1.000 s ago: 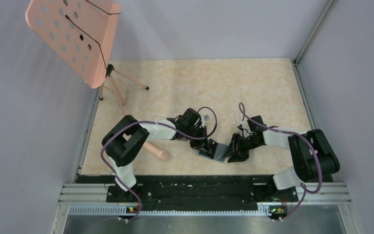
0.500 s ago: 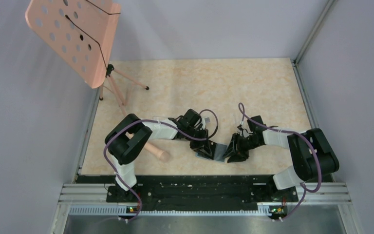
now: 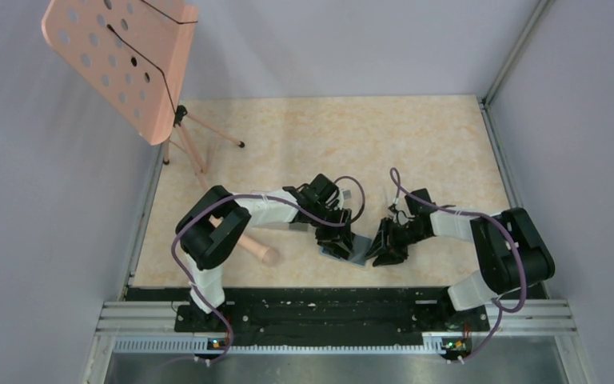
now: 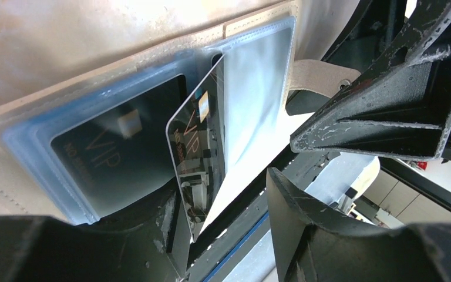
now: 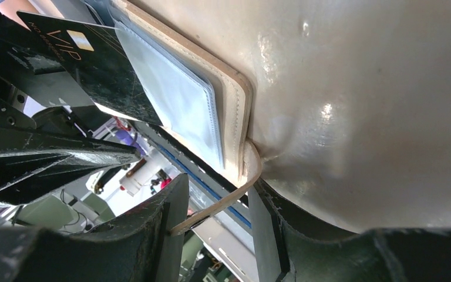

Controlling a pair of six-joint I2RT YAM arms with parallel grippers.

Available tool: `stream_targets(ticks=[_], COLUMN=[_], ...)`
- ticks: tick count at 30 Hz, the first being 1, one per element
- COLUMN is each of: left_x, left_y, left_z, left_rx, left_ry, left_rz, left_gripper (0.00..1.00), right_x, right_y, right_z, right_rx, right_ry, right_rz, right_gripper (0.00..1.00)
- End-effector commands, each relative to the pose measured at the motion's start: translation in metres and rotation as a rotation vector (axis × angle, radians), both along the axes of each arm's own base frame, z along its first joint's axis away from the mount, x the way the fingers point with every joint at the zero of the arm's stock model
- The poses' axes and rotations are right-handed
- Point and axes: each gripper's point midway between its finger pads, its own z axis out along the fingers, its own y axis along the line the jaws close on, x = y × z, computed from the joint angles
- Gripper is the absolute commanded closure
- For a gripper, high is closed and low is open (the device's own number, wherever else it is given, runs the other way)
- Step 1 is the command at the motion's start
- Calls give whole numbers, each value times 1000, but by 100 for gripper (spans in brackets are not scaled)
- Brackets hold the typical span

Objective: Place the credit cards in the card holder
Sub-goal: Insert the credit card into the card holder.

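A table topped in pale beige marbled sheet is enclosed by plain grey walls at the back and on both sides, and a metal post is set in the far right corner. A pink perforated stand on thin legs is placed at the far left corner. A pale rod is laid on the surface beside the left arm. A black rail and a toothed metal strip are fixed along the near edge, where both arm bases are bolted. The holder is found near the middle of the near edge, between the two grippers, and it lies open with its clear sleeves exposed. A sleeved card is seen flat inside one sleeve. A tilted card is stood on edge, with its upper end at the mouth of the next sleeve and its lower end between the left fingers. The left gripper is seen with its jaws parted and nothing clamped. The holder's tan flap is passed between the fingers of the right gripper; whether it is clamped there cannot be told.
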Motion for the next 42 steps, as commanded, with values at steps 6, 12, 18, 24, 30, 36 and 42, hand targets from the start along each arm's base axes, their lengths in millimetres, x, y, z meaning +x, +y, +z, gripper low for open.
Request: stream_targets(ticks=[6, 12, 18, 24, 30, 36, 42], left_x=[-3, -4, 6, 9, 13, 14, 13], left_y=[-12, -14, -3, 8, 14, 8, 9], left_z=[-11, -12, 0, -5, -7, 5, 10], left_rx=[64, 118, 211, 287, 336, 294, 268], left_ry=[-18, -41, -116, -128, -140, -156, -155], left_rz=[-51, -88, -74, -65, -46, -59, -50], left_gripper=[48, 46, 42, 41, 41, 43, 43], right_x=[20, 23, 22, 19, 18, 19, 20], right_y=[-12, -11, -12, -13, -13, -13, -11], right_z=[-22, -23, -23, -25, -25, -25, -23], right_rx=[-125, -127, -126, -129, -130, -126, -119], right_ry=[-103, -108, -105, -103, -102, -102, -106], right_rz=[19, 24, 24, 28, 28, 27, 27], right_gripper=[59, 61, 62, 62, 62, 62, 62])
